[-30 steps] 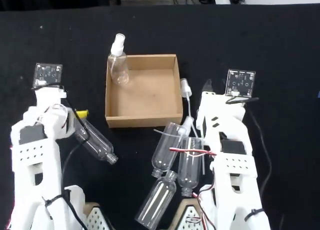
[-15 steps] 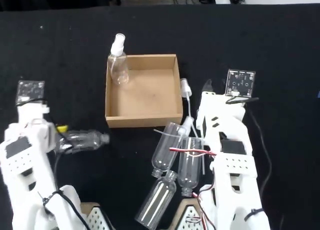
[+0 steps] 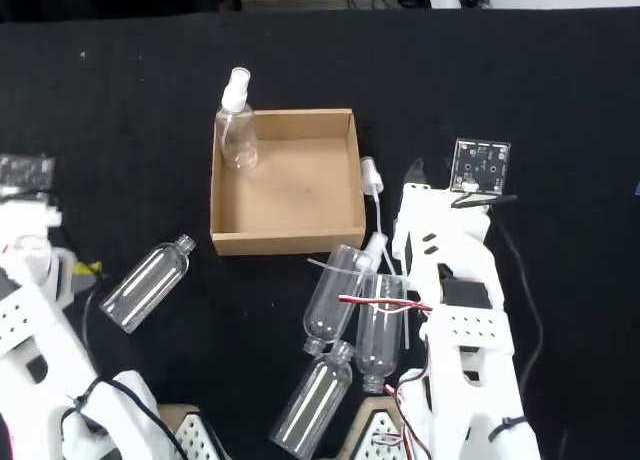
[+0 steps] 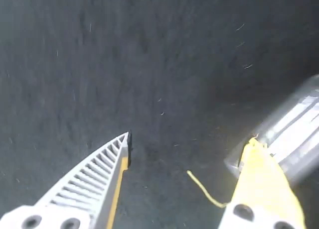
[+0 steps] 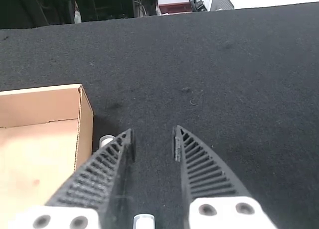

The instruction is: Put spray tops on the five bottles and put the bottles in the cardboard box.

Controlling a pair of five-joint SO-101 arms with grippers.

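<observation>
An uncapped clear bottle (image 3: pixel 150 283) lies on the black table left of the cardboard box (image 3: pixel 352 170). My left gripper (image 3: pixel 80 273) is open just beside its base, holding nothing; in the left wrist view, the bottle (image 4: pixel 294 132) lies past one finger of the left gripper (image 4: pixel 187 144). One bottle with a spray top (image 3: pixel 238 130) stands in the box's far left corner. Three uncapped bottles (image 3: pixel 335 292) lie in a cluster in front of the box. My right gripper (image 5: pixel 152 138) is open and empty, near a loose spray top (image 3: pixel 372 175) beside the box (image 5: pixel 40 119).
A second loose spray top (image 3: pixel 377 244) with its tube lies among the clustered bottles, next to the right arm (image 3: pixel 450 280). Red wires cross over those bottles. The left arm's body (image 3: pixel 40 360) fills the near left corner.
The left arm has swung left and turned the bottle, which still lies on the table left of the box. The right arm has not moved.
</observation>
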